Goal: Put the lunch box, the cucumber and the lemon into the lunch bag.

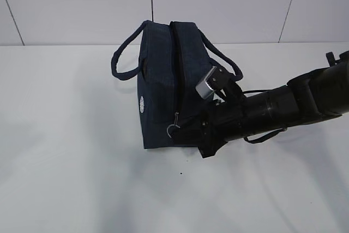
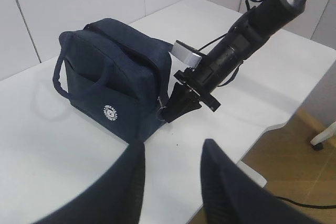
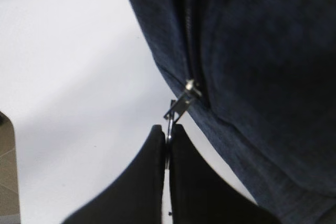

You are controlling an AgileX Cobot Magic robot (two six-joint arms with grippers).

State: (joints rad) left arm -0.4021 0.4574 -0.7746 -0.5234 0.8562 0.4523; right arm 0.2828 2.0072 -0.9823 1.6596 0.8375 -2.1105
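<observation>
The dark navy lunch bag point(image 1: 166, 80) stands on the white table, its top zipper shut; it also shows in the left wrist view point(image 2: 118, 82) and the right wrist view point(image 3: 247, 61). My right gripper point(image 3: 167, 137) is shut on the metal ring pull point(image 3: 179, 106) at the near end of the zipper; in the exterior view the right gripper point(image 1: 188, 129) is at the bag's front right corner. My left gripper point(image 2: 170, 153) is open and empty, hovering above the table's front edge, out of the exterior view. The lunch box, the cucumber and the lemon are out of view.
The bag's two loop handles point(image 1: 122, 53) hang out to either side. The white table point(image 1: 82, 162) spreads round the bag; its front edge point(image 2: 273, 124) and the floor beyond show in the left wrist view. A tiled wall stands behind.
</observation>
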